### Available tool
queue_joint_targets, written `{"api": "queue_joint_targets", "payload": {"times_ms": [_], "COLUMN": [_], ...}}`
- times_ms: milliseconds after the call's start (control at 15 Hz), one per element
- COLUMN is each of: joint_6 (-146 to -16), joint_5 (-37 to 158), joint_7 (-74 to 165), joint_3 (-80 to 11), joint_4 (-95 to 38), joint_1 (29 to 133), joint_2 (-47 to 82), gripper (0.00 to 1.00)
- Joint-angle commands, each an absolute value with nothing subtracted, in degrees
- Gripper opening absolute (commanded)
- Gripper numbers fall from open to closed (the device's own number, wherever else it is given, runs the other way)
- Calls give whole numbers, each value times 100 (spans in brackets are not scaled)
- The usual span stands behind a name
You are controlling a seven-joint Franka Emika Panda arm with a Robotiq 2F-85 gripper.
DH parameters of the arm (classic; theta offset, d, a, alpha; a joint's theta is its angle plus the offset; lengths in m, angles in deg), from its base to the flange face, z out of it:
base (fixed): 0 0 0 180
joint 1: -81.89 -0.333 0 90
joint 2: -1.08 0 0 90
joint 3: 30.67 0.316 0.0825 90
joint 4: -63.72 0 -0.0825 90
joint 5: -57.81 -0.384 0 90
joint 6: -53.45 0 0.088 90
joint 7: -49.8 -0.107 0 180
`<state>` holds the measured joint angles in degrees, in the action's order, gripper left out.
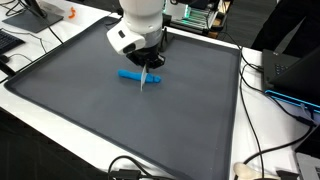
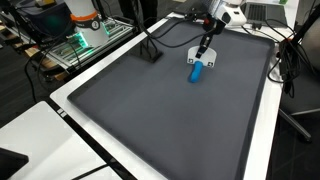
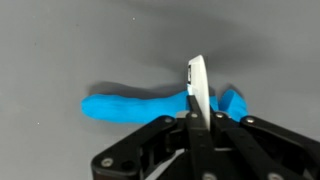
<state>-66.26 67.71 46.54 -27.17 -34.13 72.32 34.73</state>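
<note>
A long blue object lies flat on a dark grey mat; it also shows in both exterior views. My gripper is shut on a thin white blade-like piece that points down at the blue object. In the wrist view the blade stands across the blue object near one end. In the exterior views the gripper hovers just above the blue object, with the blade tip at or just over it. I cannot tell whether they touch.
The mat has a raised rim and covers most of a white table. Cables run along the table's side. A small black stand sits on the mat's far part. Electronics and an orange object stand beyond the table.
</note>
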Motion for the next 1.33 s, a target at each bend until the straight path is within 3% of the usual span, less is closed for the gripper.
{"api": "queue_joint_targets", "payload": {"times_ms": [0,1267], "joint_6": [-6659,-6551], "joint_5": [6777,6481], "joint_7": [4745,5128], "joint_3": [-2748,-2646], "joint_4": [-3623,-4353], "joint_1": [7272,7445], "joint_2": [3552,2955], "gripper": [1,1]}}
